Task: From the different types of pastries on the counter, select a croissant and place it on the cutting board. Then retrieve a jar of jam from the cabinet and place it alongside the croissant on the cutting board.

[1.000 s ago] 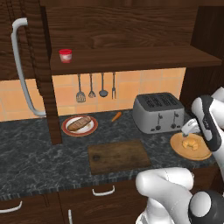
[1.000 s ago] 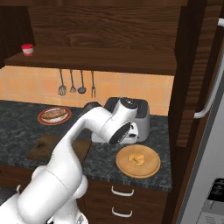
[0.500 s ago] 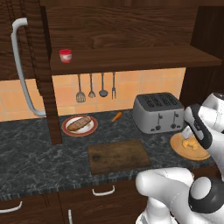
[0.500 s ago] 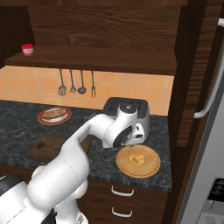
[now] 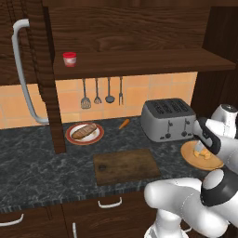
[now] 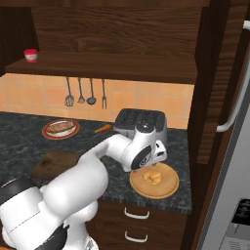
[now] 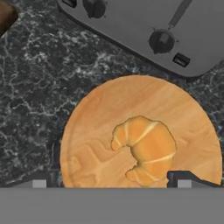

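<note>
Two pastries sit on the tabletop [image 5: 28,162] in the left base view: a brown loaf on a red plate [image 5: 84,133] at the left, and the croissant [image 5: 202,153] on a round disc [image 5: 201,157] at the right, with the tool [image 5: 203,148] low over it. The board [image 5: 125,165] lies well apart to the left; the jam jar [image 5: 69,59] stands on the cabinet shelf [image 5: 139,62].

From the right base view the wrist hides the fingers, so the croissant [image 6: 154,176] shows just beside and below the hand on the disc [image 6: 154,181], near the toaster [image 6: 141,123].

Looking down the hand view, the croissant [image 7: 144,147] lies on the disc [image 7: 109,109], slightly right of the midline between the two tips, which stand wide apart at the lower corners. One risk I judge: the right tip overlaps the roll's edge, so a straight descent could land on it, or closing off-centre could skid it across the disc.
</note>
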